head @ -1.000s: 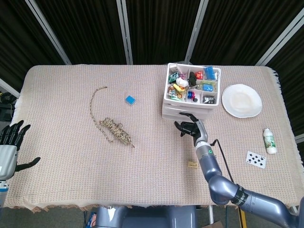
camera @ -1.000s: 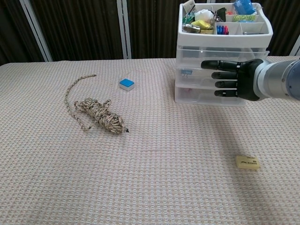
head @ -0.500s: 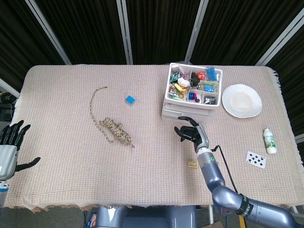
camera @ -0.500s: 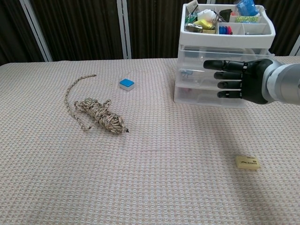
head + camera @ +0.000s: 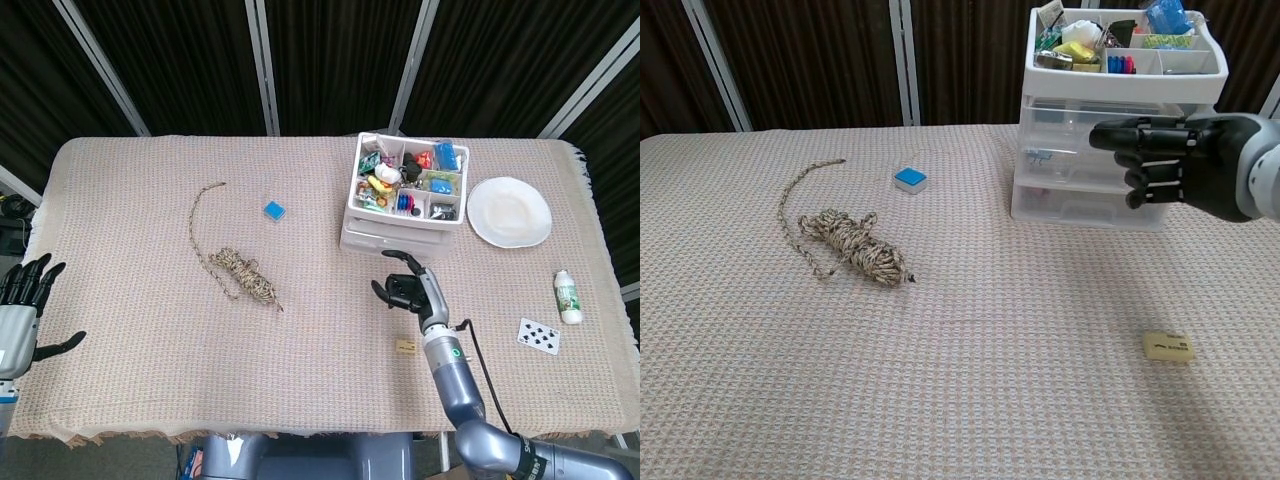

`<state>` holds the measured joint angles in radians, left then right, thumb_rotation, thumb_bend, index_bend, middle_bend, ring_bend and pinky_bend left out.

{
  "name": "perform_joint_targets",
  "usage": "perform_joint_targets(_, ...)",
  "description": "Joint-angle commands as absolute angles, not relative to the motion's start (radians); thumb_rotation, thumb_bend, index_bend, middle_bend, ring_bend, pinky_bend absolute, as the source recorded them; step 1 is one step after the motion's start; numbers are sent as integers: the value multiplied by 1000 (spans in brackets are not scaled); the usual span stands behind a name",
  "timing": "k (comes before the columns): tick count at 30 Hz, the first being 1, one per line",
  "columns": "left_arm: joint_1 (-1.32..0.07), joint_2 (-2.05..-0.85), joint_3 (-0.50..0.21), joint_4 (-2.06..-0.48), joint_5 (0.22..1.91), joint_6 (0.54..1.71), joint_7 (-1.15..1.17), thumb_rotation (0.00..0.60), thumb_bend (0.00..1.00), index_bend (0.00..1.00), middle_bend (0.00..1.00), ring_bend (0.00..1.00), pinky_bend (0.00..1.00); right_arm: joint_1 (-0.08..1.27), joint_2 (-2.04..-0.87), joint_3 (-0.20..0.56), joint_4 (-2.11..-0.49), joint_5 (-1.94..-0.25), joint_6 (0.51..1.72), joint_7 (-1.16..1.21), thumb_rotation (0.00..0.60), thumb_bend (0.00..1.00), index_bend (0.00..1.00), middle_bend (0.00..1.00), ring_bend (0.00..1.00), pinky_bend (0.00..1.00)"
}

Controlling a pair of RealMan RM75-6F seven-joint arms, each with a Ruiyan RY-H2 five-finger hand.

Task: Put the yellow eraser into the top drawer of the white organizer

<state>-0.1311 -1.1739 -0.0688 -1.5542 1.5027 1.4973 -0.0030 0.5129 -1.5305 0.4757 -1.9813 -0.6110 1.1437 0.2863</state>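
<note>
Right hand [image 5: 1175, 160] has drawn back from the white organizer [image 5: 400, 232], fingers curling, holding nothing.
Yellow eraser [image 5: 1167, 346] lies near the table's [image 5: 140, 300] front edge; left hand [image 5: 25, 290] open.

Coiled rope [image 5: 237, 271] and blue block [image 5: 273, 210] at left; white plate [image 5: 509, 212], small bottle [image 5: 568, 297], playing card [image 5: 539, 336] at right.

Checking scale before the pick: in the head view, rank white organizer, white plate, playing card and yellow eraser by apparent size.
1. white organizer
2. white plate
3. playing card
4. yellow eraser
</note>
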Motion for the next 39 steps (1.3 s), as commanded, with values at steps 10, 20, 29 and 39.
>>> perform_joint_targets(10, -132, -1173, -68, -1556, 1501, 1493, -3, 600, 1, 86, 0, 0, 0, 533, -1463, 362, -2004, -850, 1383, -202, 600, 201, 256, 795, 758, 684)
perform_joint_targets(20, -132, -1176, -69, -1549, 1509, 1502, -7, 600, 1, 87, 0, 0, 0, 597, -1419, 391, -1981, -646, 1332, -383, 600, 200, 257, 795, 759, 684)
perform_joint_targets(29, -131, -1185, -71, -1535, 1518, 1516, -13, 600, 1, 86, 0, 0, 0, 617, -1434, 404, -1949, -611, 1340, -394, 600, 201, 258, 795, 758, 684)
perform_joint_targets(39, -131, -1185, -70, -1536, 1517, 1514, -15, 600, 0, 86, 0, 0, 0, 617, -1439, 408, -1963, -654, 1377, -386, 600, 200, 257, 795, 758, 684)
